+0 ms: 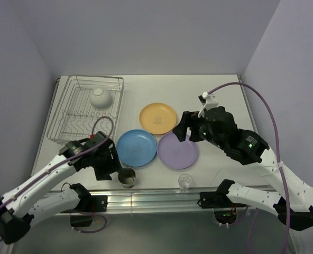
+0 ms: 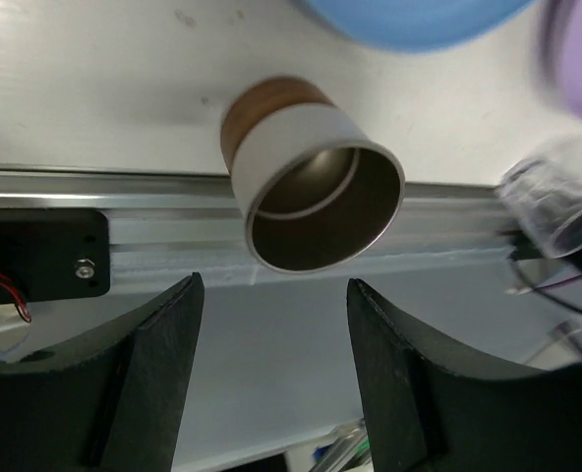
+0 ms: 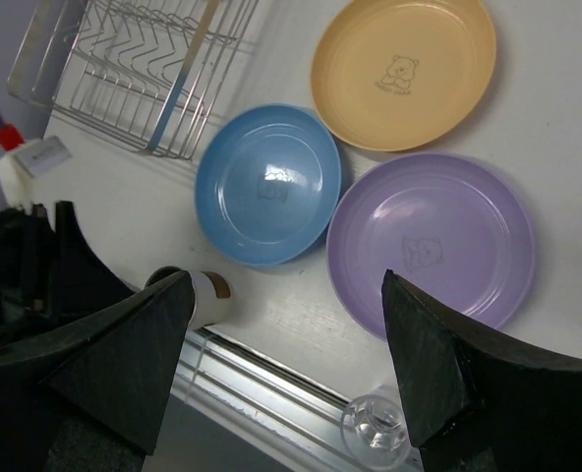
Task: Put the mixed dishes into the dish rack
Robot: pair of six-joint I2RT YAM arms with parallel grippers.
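- Currently the dish rack (image 1: 95, 78) stands well ahead of the left gripper (image 2: 271, 295) and to its left. It holds only the white bowl (image 1: 100, 98) at its far end, so I judge the loading barely begun.
- Three plates lie flat on the surface (image 1: 220, 100) beneath the right gripper (image 3: 283, 285), which hovers wide open and empty. The purple plate (image 3: 434, 241) is right under its fingers, the blue plate (image 3: 268, 184) just ahead and left, and the yellow-orange plate (image 3: 404, 69) farther ahead.
- Next in size, the cream cup (image 2: 311, 187) stands upright just beyond the left gripper's fingertips (image 2: 178, 305), roughly centred on the gap. Those jaws stand apart with nothing between them.
- Judging by that line-up, the step in hand is the left arm's approach to the cup. The next move calls for easing forward until the fingers straddle the cup, closing firmly, then lifting toward the rack.
- Smallest, the clear glass (image 1: 185, 181) stands off to the left gripper's right, near the cup but apart from it, so the approach should keep clear of it.
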